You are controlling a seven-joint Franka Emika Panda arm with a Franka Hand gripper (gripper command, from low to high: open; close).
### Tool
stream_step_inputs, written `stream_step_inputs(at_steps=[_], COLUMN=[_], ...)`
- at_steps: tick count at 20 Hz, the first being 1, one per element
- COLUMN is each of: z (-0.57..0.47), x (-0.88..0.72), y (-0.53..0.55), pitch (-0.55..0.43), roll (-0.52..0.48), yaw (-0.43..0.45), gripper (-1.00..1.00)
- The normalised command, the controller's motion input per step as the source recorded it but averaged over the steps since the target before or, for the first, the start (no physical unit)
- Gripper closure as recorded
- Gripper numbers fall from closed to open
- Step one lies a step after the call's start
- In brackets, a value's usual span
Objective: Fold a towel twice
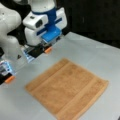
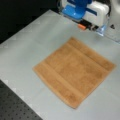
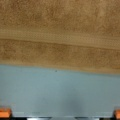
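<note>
Orange fingertips [image 3: 5,113] sit at the two bottom corners of the wrist view, as far apart as the frame allows, so the gripper [image 3: 60,115] is spread wide and holds nothing. Between and beyond the tips lies bare grey table [image 3: 60,87]; past that strip runs the near hem of the tan-orange terry towel [image 3: 60,30], a woven band showing further in. The fingers look lined up square to that edge, probably so both tips can meet the hem at once.

In a front view the blue-and-white gripper [image 1: 28,62] hangs above the table [image 1: 95,55], off the towel's [image 1: 67,87] edge, one orange tip [image 1: 48,50] towards the cloth's far corner, the other [image 1: 10,79] near the view's left edge. The towel lies flat, one layer, no fold made.

In a front view from the opposite side, the gripper [image 2: 86,26] sits at the top, one orange fingertip [image 2: 81,26] visible just short of the towel's [image 2: 73,71] nearest corner, not touching. The cloth is spread open, unfolded, on the grey table [image 2: 30,42].
</note>
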Motion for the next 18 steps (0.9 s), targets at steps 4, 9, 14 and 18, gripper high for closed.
stream_step_inputs(at_steps=[4, 9, 14, 18], z=[0.01, 0.05, 0.06, 0.15], x=[0.01, 0.12, 0.25, 0.37], y=[0.00, 0.04, 0.06, 0.11], pitch=[0.120, 0.178, 0.219, 0.274], roll=[-0.003, -0.024, -0.021, 0.011], yaw=[0.119, 0.076, 0.024, -0.067], gripper=[-1.00, -1.00, -1.00, -1.00])
